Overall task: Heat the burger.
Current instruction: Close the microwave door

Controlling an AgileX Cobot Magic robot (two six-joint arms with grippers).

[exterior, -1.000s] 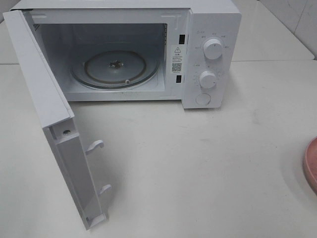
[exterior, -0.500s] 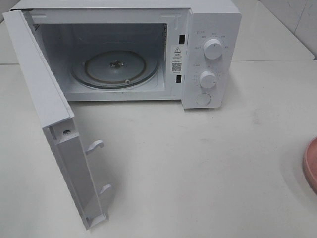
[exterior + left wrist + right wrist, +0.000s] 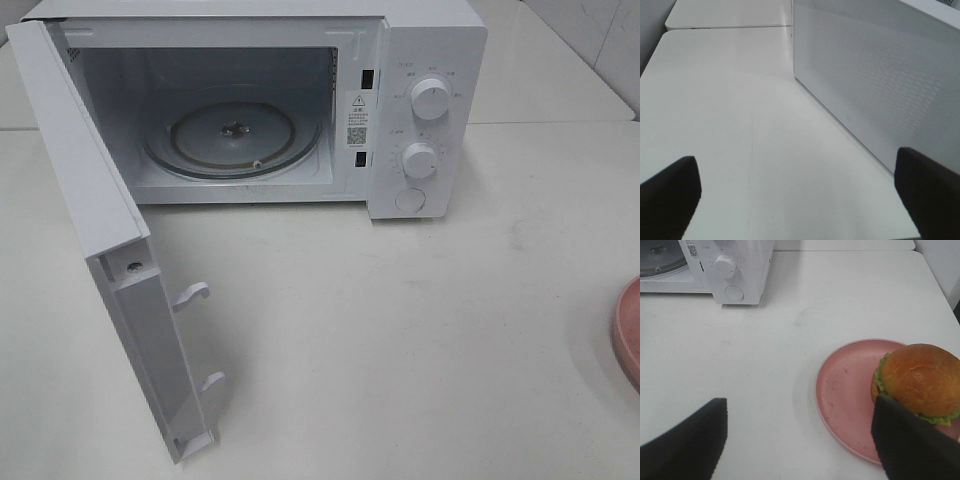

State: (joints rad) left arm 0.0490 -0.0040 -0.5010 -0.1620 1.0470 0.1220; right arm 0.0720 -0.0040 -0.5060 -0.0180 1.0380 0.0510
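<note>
The burger (image 3: 917, 380), with a glossy brown bun and green lettuce, sits on the right part of a round pink plate (image 3: 845, 395) in the right wrist view. My right gripper (image 3: 800, 445) is open and empty above the table. One of its dark fingers (image 3: 910, 445) is close in front of the burger. In the high view only the plate's edge (image 3: 630, 330) shows at the far right, and the burger is out of view. The white microwave (image 3: 430, 60) stands at the back with its door (image 3: 120, 300) swung wide open. My left gripper (image 3: 800, 200) is open and empty.
The glass turntable (image 3: 235, 140) lies bare inside the microwave. Two knobs (image 3: 430, 98) and a round button are on its right panel. In the left wrist view a white perforated microwave panel (image 3: 875, 85) stands close beside the gripper. Neither arm shows in the high view.
</note>
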